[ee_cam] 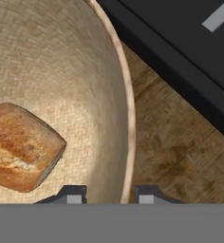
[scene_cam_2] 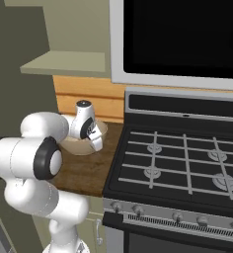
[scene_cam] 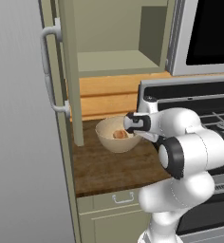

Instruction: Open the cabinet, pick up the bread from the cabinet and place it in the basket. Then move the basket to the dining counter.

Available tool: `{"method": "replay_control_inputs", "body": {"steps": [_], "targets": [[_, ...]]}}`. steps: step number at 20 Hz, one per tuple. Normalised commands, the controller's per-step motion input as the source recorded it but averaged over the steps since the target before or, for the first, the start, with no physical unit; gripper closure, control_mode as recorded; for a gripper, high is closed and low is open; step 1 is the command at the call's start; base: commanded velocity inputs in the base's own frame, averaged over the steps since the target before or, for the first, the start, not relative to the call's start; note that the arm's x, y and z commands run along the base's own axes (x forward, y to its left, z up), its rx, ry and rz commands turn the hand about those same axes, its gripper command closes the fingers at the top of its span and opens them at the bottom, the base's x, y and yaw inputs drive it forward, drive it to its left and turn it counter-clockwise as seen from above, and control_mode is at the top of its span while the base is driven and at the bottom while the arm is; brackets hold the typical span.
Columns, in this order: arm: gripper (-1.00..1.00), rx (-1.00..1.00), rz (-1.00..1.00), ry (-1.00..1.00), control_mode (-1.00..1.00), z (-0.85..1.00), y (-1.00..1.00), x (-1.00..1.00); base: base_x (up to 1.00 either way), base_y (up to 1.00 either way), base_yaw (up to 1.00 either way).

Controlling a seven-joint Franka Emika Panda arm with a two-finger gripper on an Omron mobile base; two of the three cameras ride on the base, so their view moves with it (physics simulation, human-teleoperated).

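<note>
Straddling the basket [ee_cam: 99,71] rim, the tool [ee_cam: 107,194] is seen open around it. Inside, left of the tool, the bread [ee_cam: 21,147] is already placed; carrying to the dining counter remains.

Two cameras behind the arm share the basket [scene_cam: 115,137] from either side; the hand camera looks close down inside it.

Open cabinet door [scene_cam: 70,66] and stove [scene_cam: 190,90] flank the basket [scene_cam: 109,137].

Tool [scene_cam_2: 96,143] apparently at basket [scene_cam_2: 84,146] rim, beside stove [scene_cam_2: 182,163].
</note>
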Motion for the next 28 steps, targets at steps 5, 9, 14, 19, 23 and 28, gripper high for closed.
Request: {"method": "replay_control_inputs", "body": {"steps": [5, 9, 14, 19, 23, 28], "targets": [[1.0, 0.0, 0.0, 0.06, -1.0, -0.09, 0.18, 0.0, 0.0, 0.0, 0.0], [1.0, 0.06, 0.0, 0.0, -1.0, 0.16, 0.02, -0.28, 0.0, 0.0, 0.0], [1.0, 0.12, 0.0, -0.07, -1.0, 0.66, 0.0, -0.6, 0.0, 0.0, 0.0], [1.0, 0.17, 0.0, -0.2, -1.0, 0.74, 0.0, -0.62, 0.0, 0.0, 0.0], [1.0, 0.23, 0.0, -0.21, -1.0, 0.66, 0.0, -0.64, 0.0, 0.0, 0.0], [1.0, 0.24, 0.0, -0.16, -1.0, 0.74, 0.0, -0.6, 0.0, 0.0, 0.0]]}}
